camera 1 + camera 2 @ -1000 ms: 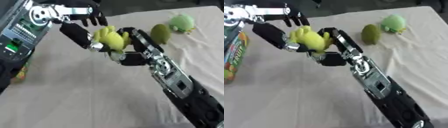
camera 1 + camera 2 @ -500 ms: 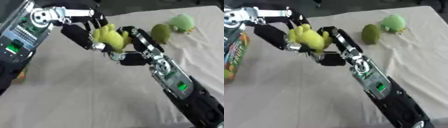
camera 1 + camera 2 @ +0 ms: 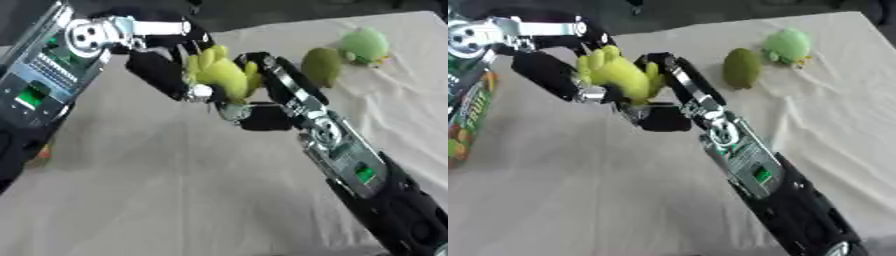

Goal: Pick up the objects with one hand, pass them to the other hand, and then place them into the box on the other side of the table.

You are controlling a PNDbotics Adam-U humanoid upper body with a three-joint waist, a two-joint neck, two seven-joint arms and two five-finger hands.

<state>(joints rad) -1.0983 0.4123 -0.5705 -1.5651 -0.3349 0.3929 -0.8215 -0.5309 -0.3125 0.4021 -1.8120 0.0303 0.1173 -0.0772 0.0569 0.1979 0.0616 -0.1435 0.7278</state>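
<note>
Near the bottom right corner the right arm enters and slants up across the pale tablecloth (image 3: 175, 200) toward the middle of the table. Its right hand (image 3: 262, 102) is raised above the cloth, fingers curled around the right side and underside of a yellow-green soft toy (image 3: 219, 75). From the left edge comes the left arm, and the left hand (image 3: 166, 70) meets the same toy from the other side, its dark fingers (image 3: 592, 37) bent over the top and left of it, so both hands clasp the toy at once. The toy sits between the two hands, off the cloth, above roughly the middle of the table. Beyond, toward the far right corner, an olive-green oval fruit (image 3: 742, 68) lies on the cloth, and just beside it, nearer that corner, a light green round toy (image 3: 787, 46). At the left edge a colourful box (image 3: 470, 110) shows partly.
</note>
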